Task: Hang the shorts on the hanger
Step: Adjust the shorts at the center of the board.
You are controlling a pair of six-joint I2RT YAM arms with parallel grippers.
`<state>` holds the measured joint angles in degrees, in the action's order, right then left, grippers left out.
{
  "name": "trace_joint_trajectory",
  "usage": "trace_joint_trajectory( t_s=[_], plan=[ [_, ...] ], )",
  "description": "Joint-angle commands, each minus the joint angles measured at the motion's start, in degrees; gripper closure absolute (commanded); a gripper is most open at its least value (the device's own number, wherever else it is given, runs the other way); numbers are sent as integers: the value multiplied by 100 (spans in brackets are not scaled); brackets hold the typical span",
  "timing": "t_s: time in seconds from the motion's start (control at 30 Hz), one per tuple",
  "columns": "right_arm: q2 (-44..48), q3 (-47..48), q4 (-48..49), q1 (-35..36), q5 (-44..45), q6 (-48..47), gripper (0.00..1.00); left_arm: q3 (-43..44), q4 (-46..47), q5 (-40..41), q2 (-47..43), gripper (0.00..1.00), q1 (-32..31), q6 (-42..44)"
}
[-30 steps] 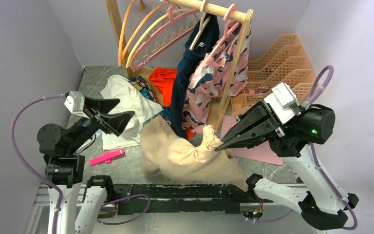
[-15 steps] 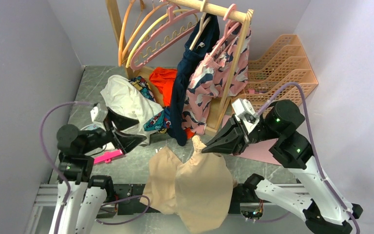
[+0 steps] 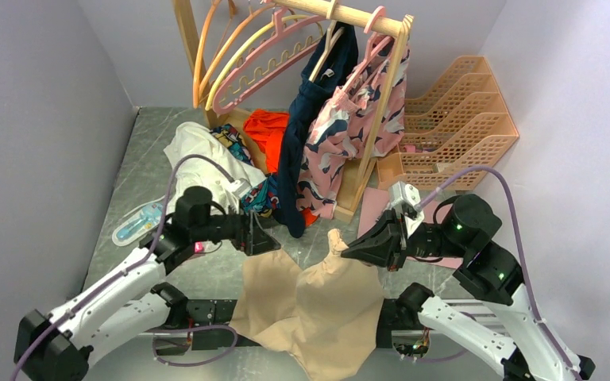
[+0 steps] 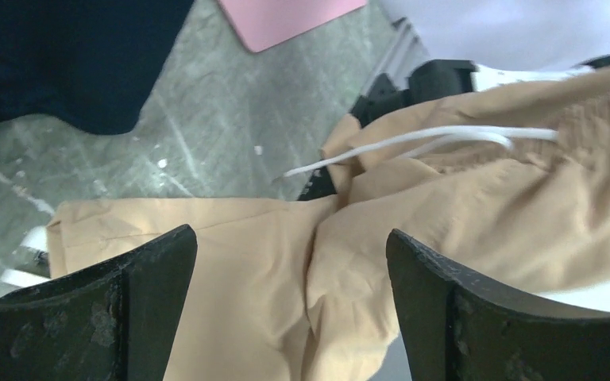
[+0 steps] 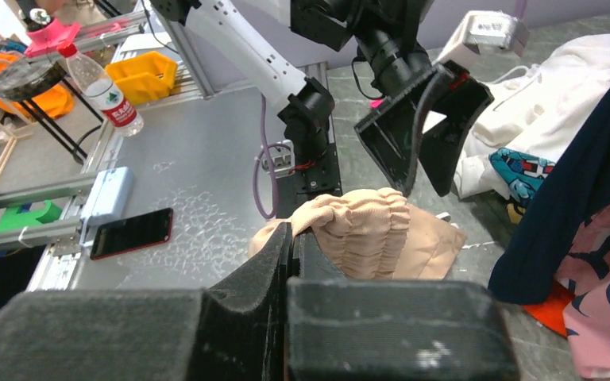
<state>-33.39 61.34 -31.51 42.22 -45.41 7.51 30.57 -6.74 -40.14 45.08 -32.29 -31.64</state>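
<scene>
The shorts run past the bottom edge; the hanger hook seems cropped above.

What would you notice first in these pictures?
The big tan shorts, dangling over the near edge of the table from the shut right gripper. The left gripper is beside them, wide open. At the back, a pink hanger hangs on the wooden rack.

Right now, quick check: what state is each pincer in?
Left pincer: open, holding nothing.
Right pincer: closed on the gathered waistband of the shorts.
</scene>
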Motion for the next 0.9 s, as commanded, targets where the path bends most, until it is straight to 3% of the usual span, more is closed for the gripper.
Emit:
trace_joint_trajectory(
  t_s=[0.0,0.23,0.27,0.33,0.53,0.73,0.87],
  plan=[
    [102,41,-86,-16,150,194,100,308,-543,1519,425,8,-573,94],
    [282,23,-232,-5,311,156,100,876,-1052,3481,1618,7,-1801,-394],
    [320,-5,-287,-16,388,123,100,1039,-1372,4196,2087,8,-2048,-518],
    [349,-22,-315,-6,506,94,100,1091,-1521,4673,2499,8,-2140,-632],
    [507,-20,-360,-11,766,45,100,944,-1608,5116,2962,9,-2158,-887],
    [591,-93,-336,-14,879,0,100,768,-1517,5004,3122,26,-2226,-949],
    [600,-174,-278,-9,884,-3,100,787,-1520,5031,3135,53,-2246,-914]
  ],
)
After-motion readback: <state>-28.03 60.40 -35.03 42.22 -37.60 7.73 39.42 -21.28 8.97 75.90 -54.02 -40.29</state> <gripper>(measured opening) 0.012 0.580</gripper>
